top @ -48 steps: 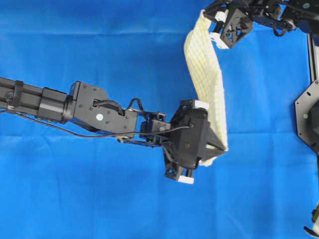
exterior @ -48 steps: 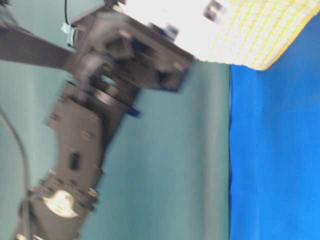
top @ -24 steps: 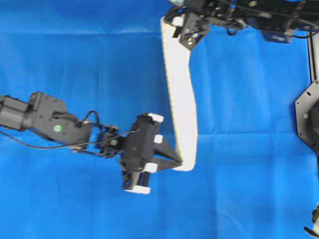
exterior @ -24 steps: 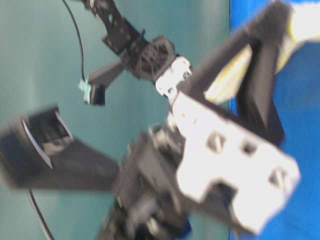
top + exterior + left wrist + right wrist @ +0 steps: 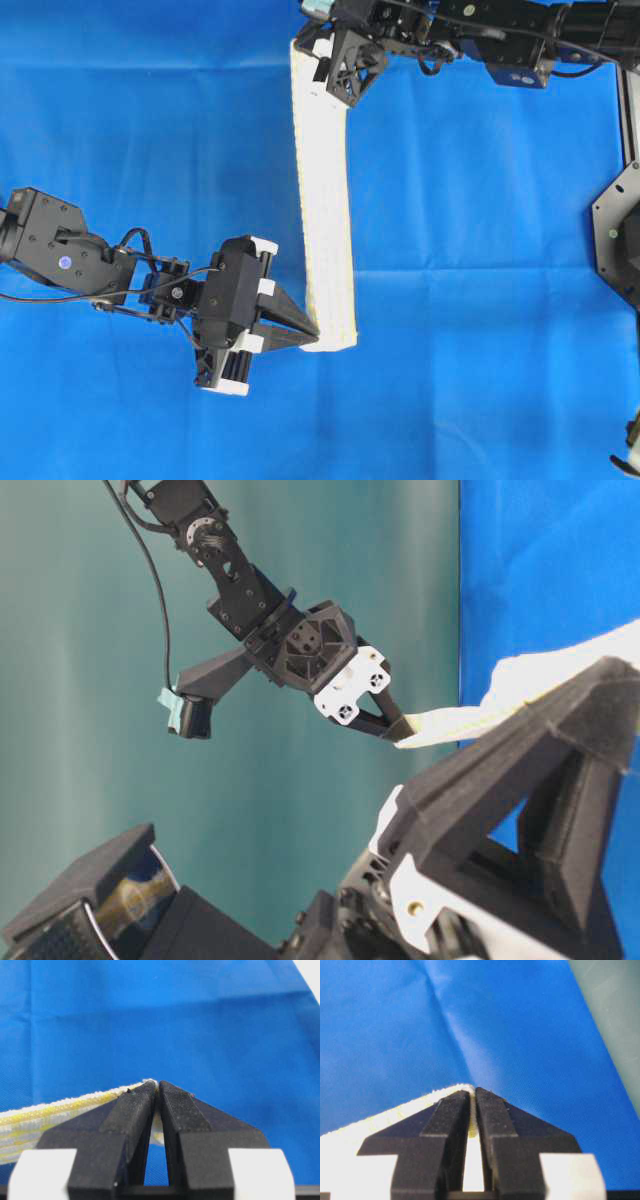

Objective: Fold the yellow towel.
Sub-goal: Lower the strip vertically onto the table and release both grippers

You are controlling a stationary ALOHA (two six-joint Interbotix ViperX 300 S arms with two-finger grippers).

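a plain blue cloth (image 5: 150, 130) covers the whole surface, with faint creases running across it, and in the table-level view a flat teal wall (image 5: 90, 680) stands behind the surface's edge. the yellow towel (image 5: 325, 210) is held up off the blue cloth between the two arms, stretched into a long narrow band. from overhead its long axis runs from the top edge of the view down toward the middle, leaning slightly right as it descends, and it looks mostly pale with fine yellow checks. the left hand (image 5: 312, 338) reaches in from the left side, its arm low and nearly level, fingers pointing right, pressed together and pinching the lower end of the towel. its wrist camera shows the two black fingers (image 5: 132, 1110) meeting at their tips with the towel's yellow hemmed edge caught between them and trailing off to the left. the right hand (image 5: 322, 72) comes in from the upper right along the top of the view, fingers pointing left and down, and is likewise closed tight on the towel's upper end; its wrist camera shows a cloth corner nipped between the fingertips (image 5: 455, 1105).
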